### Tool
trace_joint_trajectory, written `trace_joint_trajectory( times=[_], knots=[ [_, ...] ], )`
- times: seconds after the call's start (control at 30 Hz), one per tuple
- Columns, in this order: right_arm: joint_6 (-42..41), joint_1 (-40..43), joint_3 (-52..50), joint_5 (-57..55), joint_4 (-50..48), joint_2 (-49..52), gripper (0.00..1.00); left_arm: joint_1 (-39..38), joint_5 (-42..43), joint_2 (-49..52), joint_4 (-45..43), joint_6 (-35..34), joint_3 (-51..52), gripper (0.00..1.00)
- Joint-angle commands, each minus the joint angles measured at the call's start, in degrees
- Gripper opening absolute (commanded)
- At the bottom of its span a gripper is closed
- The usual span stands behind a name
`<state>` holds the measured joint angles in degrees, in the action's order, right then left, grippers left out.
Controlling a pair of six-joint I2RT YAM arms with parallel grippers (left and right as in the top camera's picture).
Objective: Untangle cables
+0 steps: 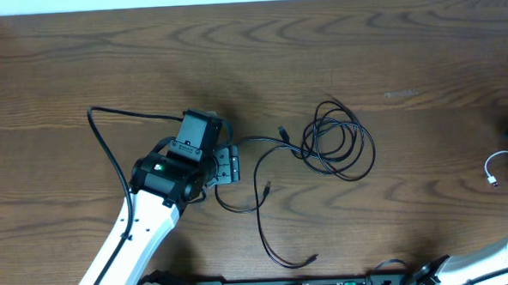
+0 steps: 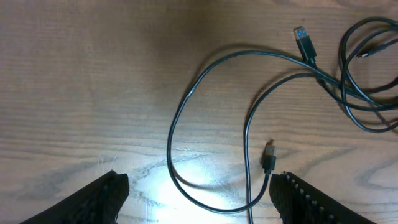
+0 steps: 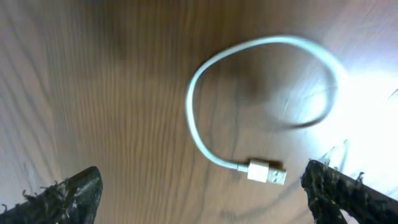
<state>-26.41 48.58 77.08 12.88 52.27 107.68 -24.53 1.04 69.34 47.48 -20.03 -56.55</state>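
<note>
The cables lie right of centre on the bench, a loose coil with free tails trailing left and near, one plug pointing far. Left fingers stand apart over a slack loop, gripping nothing; right fingers, also apart, hover over a white cord. Judged pre-grasp: the next move calls for closing the right fingers on the white cord.

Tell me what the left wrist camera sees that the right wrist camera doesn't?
Left wrist only: thin black cables looping loosely, with small plug ends. Right wrist only: a white cable curled in a loop, ending in a silvery plug. Shared: the wooden table, and the left gripper and right gripper each open and empty.
</note>
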Motion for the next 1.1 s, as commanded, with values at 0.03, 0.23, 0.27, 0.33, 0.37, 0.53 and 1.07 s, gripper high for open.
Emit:
trace_joint_trajectory(
  times=[0.03,0.23,0.27,0.33,0.37,0.53,1.07],
  knots=[
    [-17.4,1.3,0.2,-13.4,0.5,0.3,0.99,-0.2,0.0,0.1,-0.5,1.2,0.9,0.78],
    [-33.6,6.3,0.2,-20.9,6.1,0.3,0.99,-0.2,0.0,0.1,-0.7,1.2,0.9,0.78],
    [-35.7,7.3,0.2,-20.8,7.0,0.3,0.99,-0.2,0.0,0.1,-0.7,1.2,0.9,0.78],
    [-37.5,9.7,0.2,-19.3,7.8,0.3,0.99,-0.2,0.0,0.1,-0.7,1.2,0.9,0.78],
    [-37.4,10.8,0.2,-18.6,7.9,0.3,0.99,-0.2,0.0,0.1,-0.7,1.2,0.9,0.78],
    [-37.4,14.5,-0.5,-16.2,8.9,0.3,0.93,-0.2,0.0,0.1,-1.4,1.2,0.9,0.78],
    [-16.0,11.8,-1.0,-3.9,-7.4,0.3,0.01,-0.2,0.0,0.1,-1.7,1.2,0.9,0.79]
  ],
)
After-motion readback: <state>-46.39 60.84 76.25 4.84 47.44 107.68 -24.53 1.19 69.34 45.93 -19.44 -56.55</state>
